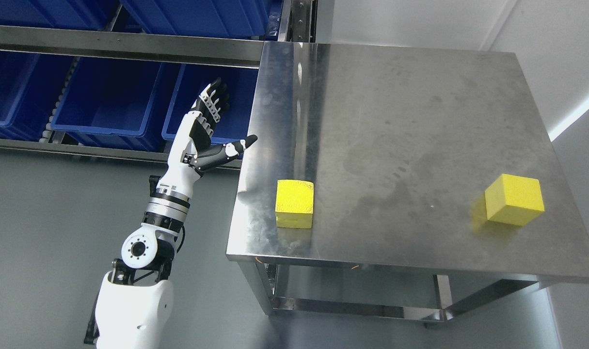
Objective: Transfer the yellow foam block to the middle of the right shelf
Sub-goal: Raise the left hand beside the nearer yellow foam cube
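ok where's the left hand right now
In the head view the left hand is raised, fingers spread, off the steel table's left edge, in front of the blue bins.

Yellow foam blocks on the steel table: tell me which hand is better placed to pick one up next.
Left, probably. The left hand is open, raised just off the steel table's left edge, nearest the left yellow block. No right arm shows; the right yellow block sits far off.

A warehouse or storeroom is showing here. Blue bins (105,104) are sitting on metal racking (124,46), and a steel bench (410,121) is standing beside them.
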You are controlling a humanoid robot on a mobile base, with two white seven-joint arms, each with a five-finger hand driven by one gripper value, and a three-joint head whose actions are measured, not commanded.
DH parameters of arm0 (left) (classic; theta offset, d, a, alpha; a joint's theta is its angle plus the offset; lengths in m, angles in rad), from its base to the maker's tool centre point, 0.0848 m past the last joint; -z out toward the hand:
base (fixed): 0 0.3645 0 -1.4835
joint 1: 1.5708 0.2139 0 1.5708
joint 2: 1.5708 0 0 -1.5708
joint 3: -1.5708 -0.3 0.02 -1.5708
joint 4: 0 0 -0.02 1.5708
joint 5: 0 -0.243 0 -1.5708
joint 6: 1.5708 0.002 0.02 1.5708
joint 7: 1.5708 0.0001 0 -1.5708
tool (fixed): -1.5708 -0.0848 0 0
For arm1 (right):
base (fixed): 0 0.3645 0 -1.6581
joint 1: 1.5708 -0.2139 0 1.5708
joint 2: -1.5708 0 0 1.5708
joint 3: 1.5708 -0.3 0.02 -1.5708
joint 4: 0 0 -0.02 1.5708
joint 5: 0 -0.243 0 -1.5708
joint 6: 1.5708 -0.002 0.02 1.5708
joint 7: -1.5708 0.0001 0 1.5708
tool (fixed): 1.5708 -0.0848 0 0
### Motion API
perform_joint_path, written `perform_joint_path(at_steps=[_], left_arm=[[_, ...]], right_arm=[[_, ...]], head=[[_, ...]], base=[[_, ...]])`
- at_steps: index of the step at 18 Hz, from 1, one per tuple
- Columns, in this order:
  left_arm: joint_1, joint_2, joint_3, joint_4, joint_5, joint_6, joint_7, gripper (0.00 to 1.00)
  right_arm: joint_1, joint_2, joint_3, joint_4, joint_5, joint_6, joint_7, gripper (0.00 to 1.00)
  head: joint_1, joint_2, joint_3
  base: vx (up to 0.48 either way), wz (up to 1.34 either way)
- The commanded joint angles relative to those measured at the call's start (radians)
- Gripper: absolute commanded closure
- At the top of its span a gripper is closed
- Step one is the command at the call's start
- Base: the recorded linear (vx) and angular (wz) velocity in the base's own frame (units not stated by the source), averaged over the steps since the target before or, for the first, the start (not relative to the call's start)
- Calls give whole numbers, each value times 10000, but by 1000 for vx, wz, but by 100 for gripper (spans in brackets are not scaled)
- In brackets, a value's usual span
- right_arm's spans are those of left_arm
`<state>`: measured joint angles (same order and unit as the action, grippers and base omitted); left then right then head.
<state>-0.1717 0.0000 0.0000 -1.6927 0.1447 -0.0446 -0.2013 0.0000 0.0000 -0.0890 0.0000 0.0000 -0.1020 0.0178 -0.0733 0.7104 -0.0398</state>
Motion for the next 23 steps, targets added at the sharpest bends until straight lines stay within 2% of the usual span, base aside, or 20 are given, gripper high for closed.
perform_joint_path(at_steps=[1, 11, 12, 16, 18, 20, 22, 23], left_arm=[[14, 175, -230, 7, 10, 1, 4, 0], [14, 175, -31, 7, -5, -90, -209, 0], [14, 289, -16, 7, -5, -213, -409, 0], [45, 1653, 138, -54, 10, -1071, -1099, 0], [182, 2389, 1, -55, 10, -1607, -1909, 0], [229, 2897, -443, -55, 10, -2343, -3607, 0], [107, 2946, -856, 21, -20, -2362, -4960, 0], [61, 2900, -1148, 128, -127, -2346, -5088, 0]], right_arm=[[-31, -175, 0, -175, 0, 54, 6, 0], [-31, -175, 0, -175, 0, 54, 6, 0], [-31, -175, 0, -175, 0, 54, 6, 0], [-31, -175, 0, -175, 0, 54, 6, 0], [-16, -175, 0, -175, 0, 54, 6, 0], [-16, -175, 0, -175, 0, 54, 6, 0], [-16, -175, 0, -175, 0, 54, 6, 0], [-31, -175, 0, -175, -15, 54, 6, 0]], head=[[0, 0, 0], [0, 0, 0], [0, 0, 0], [0, 0, 0], [0, 0, 0], [0, 0, 0], [0, 0, 0], [0, 0, 0]], base=[[0, 0], [0, 0], [0, 0], [0, 0], [0, 0], [0, 0], [0, 0], [0, 0]])
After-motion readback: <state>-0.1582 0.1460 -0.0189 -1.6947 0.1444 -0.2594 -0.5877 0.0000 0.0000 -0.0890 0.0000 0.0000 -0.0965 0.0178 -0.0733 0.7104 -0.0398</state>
